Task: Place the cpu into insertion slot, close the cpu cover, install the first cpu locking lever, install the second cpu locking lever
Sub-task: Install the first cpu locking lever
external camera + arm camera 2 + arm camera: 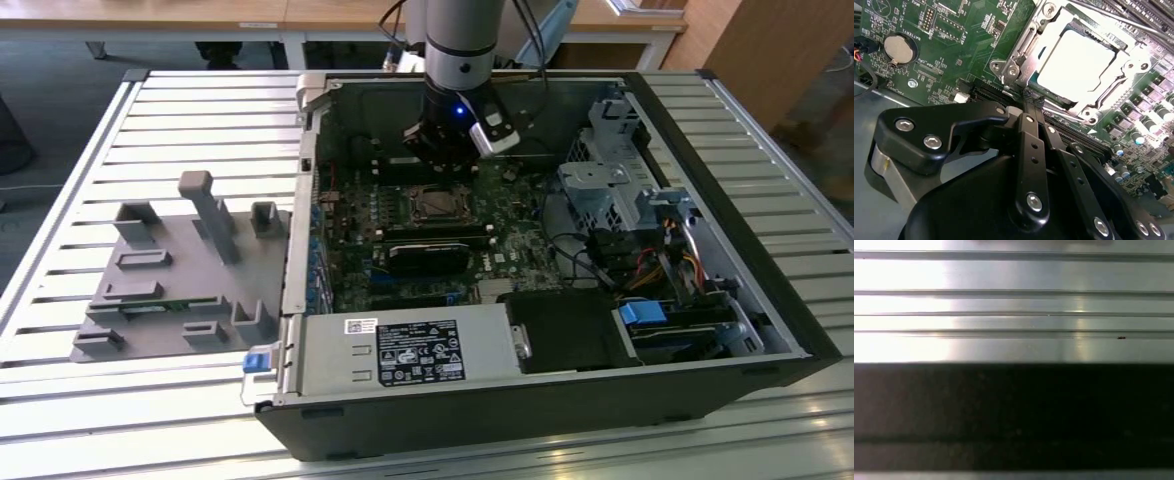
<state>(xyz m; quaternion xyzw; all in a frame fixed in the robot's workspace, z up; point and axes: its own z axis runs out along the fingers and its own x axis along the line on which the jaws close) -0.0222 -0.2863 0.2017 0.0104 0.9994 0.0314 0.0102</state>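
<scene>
hand [1030,102] pressed together, empty, just short of insertion slot [1079,65]; cpu [1076,62] seated, cpu cover [1019,52] down; keep lever pushes low, slow.

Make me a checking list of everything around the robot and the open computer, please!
Surface: slatted metal table, carrying the open computer case.
Job's things: the cpu sits in the insertion slot; the cpu cover frames it, lying down around the chip. Locking levers: cannot tell their state.
Clutter: grey plastic fixture on the exterior view's left; round coin battery on the green board.
Grippers: the gripper hangs just beside the socket, holding nothing that I can see; fingers look shut together.
Cables: bundle of coloured wires inside the case, on the exterior view's right.
Surroundings: wooden desks behind.
</scene>
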